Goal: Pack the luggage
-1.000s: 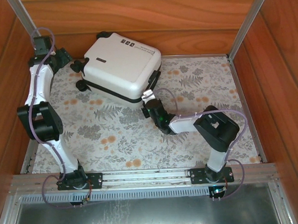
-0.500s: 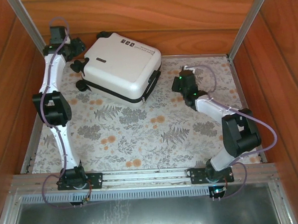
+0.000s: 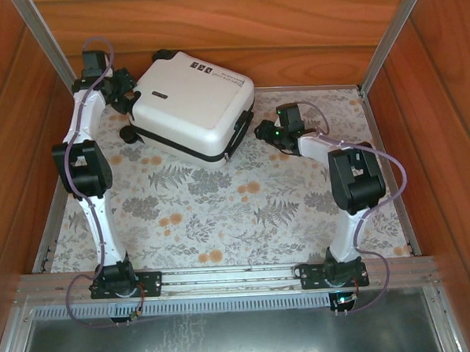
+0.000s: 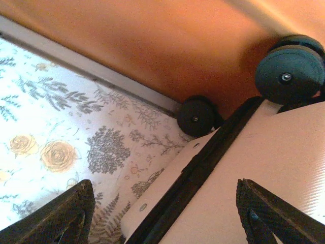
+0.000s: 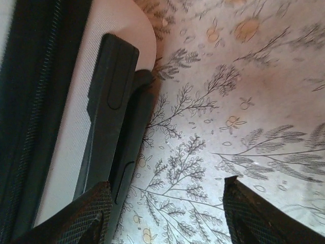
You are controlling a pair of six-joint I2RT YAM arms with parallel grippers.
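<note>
The luggage (image 3: 192, 107) is lying closed, white shell up, toward the far left of the flowered table (image 3: 221, 208), near the back wall. The left arm is stretching along the left side, its gripper (image 3: 124, 91) hanging wide open at the wheeled corner, gripping nothing. The right arm is standing sharply bent at the elbow, its gripper (image 3: 262, 130) pointing at the luggage's black handle (image 5: 109, 117), fingers spread and empty.

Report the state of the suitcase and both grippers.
suitcase: closed, lying flat on the table, not gripped.
left gripper: open, empty, by the suitcase's wheels.
right gripper: open, empty, beside the suitcase's handle.
</note>
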